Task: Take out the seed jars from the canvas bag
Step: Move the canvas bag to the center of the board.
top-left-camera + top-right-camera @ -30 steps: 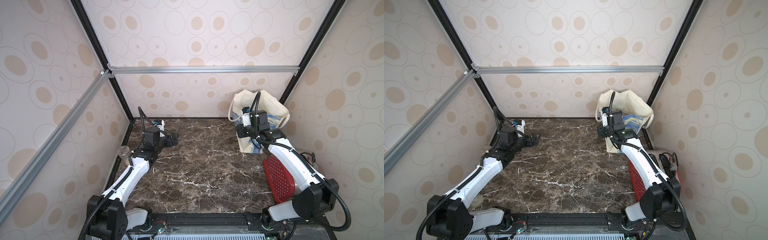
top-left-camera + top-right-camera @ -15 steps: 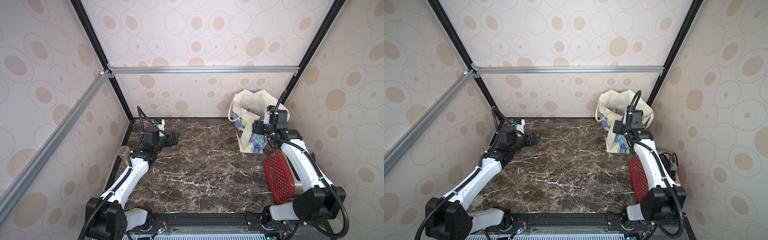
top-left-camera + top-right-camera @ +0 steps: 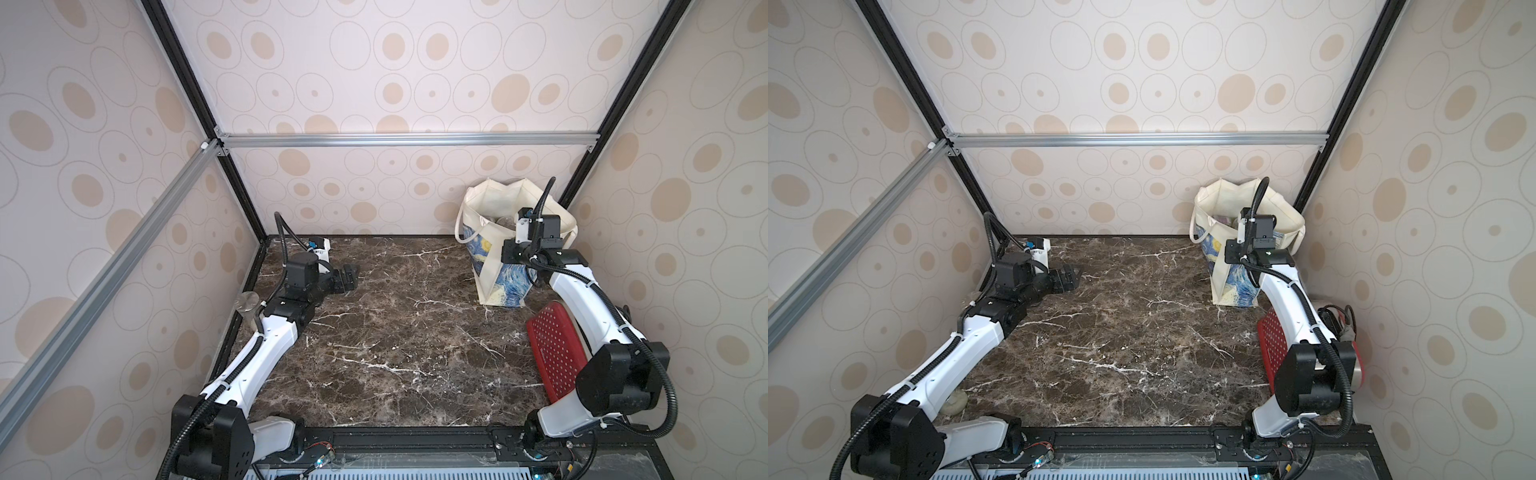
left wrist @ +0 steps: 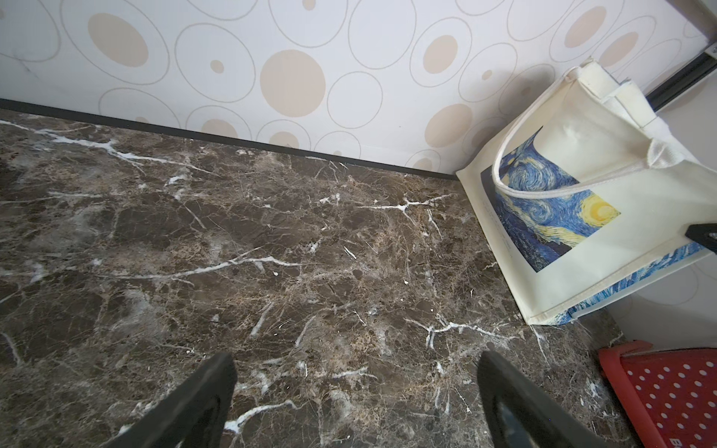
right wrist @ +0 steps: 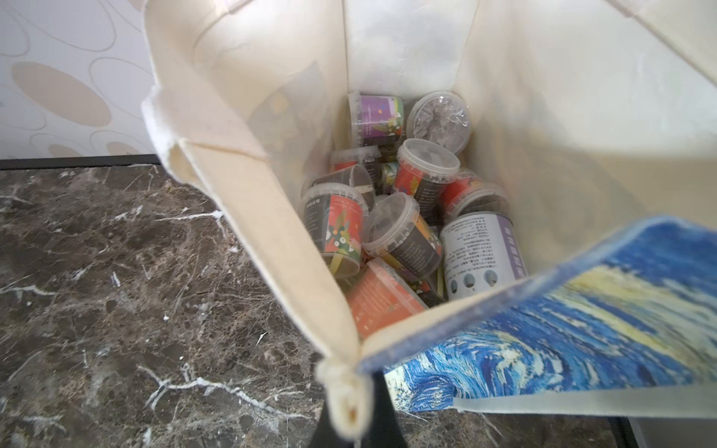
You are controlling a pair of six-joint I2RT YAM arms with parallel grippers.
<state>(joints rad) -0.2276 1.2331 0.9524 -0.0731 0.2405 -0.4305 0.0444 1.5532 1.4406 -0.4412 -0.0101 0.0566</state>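
Note:
The canvas bag stands upright in the far right corner, cream with a blue-and-yellow print, its mouth open. Several seed jars lie jumbled at its bottom, clear tubs with red, purple and dark labels. My right gripper is shut on the bag's rim at a corner seam; in a top view it sits at the near edge of the mouth. My left gripper hovers open and empty over the table's far left, facing the bag.
A red perforated basket leans at the right edge, just in front of the bag. A taller white-labelled container lies among the jars. A clear round-topped container stands at the left wall. Walls close three sides.
My right arm swung from the bag's left front to its right, then came back to the near rim, and its jaws closed on the rim. The left arm stayed put.

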